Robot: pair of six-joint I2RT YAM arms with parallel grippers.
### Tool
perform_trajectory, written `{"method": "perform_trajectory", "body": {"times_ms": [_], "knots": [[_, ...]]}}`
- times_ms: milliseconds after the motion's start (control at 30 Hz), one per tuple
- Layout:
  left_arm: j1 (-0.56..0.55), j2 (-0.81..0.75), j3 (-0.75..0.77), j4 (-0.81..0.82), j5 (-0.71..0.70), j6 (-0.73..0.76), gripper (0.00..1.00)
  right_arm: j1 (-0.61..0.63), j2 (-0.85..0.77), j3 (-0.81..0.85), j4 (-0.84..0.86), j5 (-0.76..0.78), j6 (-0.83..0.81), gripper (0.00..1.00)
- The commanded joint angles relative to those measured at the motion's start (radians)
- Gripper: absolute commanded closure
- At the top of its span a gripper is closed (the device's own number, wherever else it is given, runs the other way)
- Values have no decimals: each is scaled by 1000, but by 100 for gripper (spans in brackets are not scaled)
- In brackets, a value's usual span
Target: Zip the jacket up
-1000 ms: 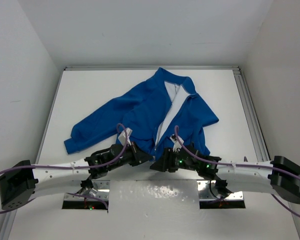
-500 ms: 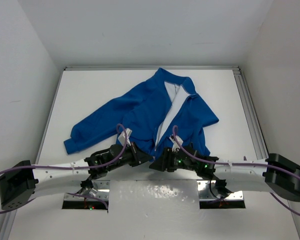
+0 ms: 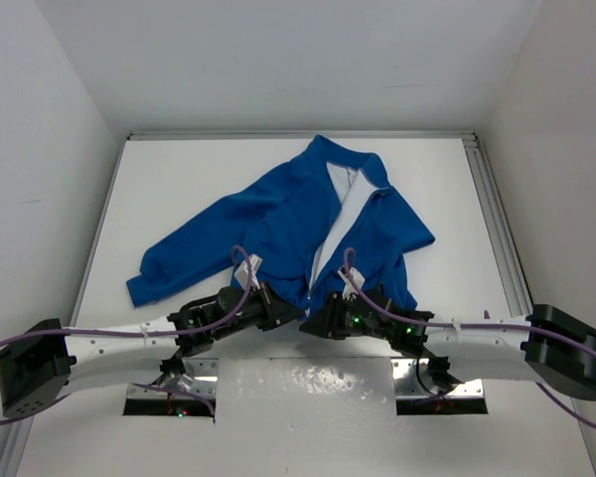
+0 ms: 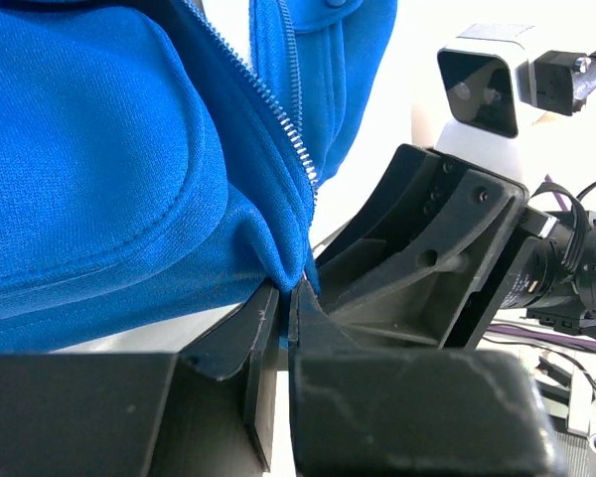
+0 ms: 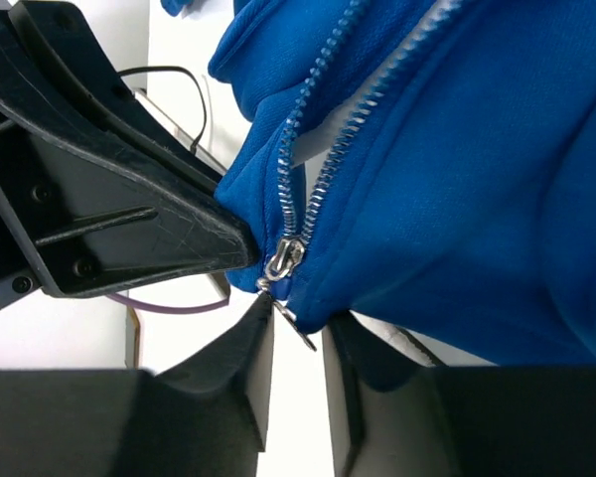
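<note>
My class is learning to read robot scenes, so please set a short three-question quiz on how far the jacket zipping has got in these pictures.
1. True or false: the jacket is zipped to the collar.
2. Where does the zipper slider sit? A at the collar; B at the bottom hem; C halfway up.
3. Fill in: the ___ gripper is pinched shut on blue fabric.

Key: 1 false, the front lies open. 2 B. 3 left: the left gripper clamps the hem, while the right gripper stands slightly open around the pull tab.
</note>
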Motion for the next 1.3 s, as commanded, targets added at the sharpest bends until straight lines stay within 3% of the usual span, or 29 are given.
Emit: {"method": "perform_trajectory", "body": {"times_ms": [0,433,700,1267], "knots": [[4,-8,-2,49,34,-3,100,4,-28,-3,75,27,8,78],[2,9,17,-11,6,49,100,6,-114,22,-28,20,9,99],[1,14,14,-22,-20,97,100,4,-116,69,-86,3,15,100],[-2,3,-27,-31,37,242,100,-22,-50,221,-153,162,-91,100]]}}
